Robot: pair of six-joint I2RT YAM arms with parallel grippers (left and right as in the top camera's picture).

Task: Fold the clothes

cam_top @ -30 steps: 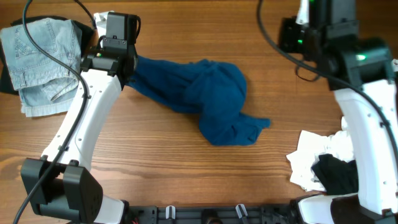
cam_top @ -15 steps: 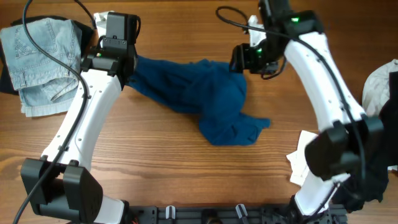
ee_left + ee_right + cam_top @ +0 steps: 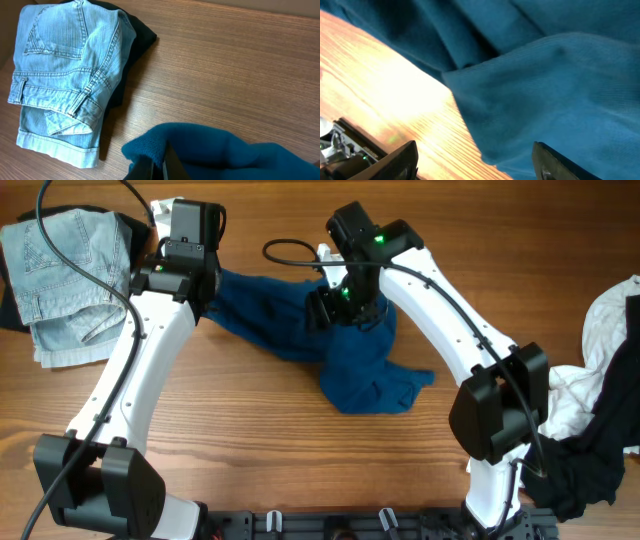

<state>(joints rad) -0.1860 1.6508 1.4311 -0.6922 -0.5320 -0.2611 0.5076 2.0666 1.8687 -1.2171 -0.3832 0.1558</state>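
Viewed from overhead, dark blue shirt point(image 3: 345, 345) bunched at the middle of the table point(image 3: 250, 450), long axis slanting from upper left to lower right, thickest at the centre, a crumpled tail pointing right at the lower end. Upper-left end pinched in the left gripper point(image 3: 203, 283), clamped tight on the cloth. Right gripper point(image 3: 335, 310) directly above the thick middle, pointing down at the fabric, its spread hard to judge from this height. Folded pale blue denim point(image 3: 65, 280) in the far left corner, apart from the shirt. White piece point(image 3: 612, 315) and black piece point(image 3: 590, 470) heaped at the right edge beside the right arm's base.

Given only by the left wrist view: a rolled blue edge lapped over the closed left gripper point(image 3: 157, 167) at the bottom of frame. Also the denim's waistband, belt loops and pocket seams, and black cloth point(image 3: 142, 35) under the denim, poking out along its right side.

Given only by the right wrist view: right gripper point(image 3: 475, 157) spread wide, one finger at each lower corner, gripping nothing. Folds of finely ribbed blue cloth filling most of the frame beneath, and a bare strip of wood at left under glare. Impossible to tell whether fingers and cloth touch.
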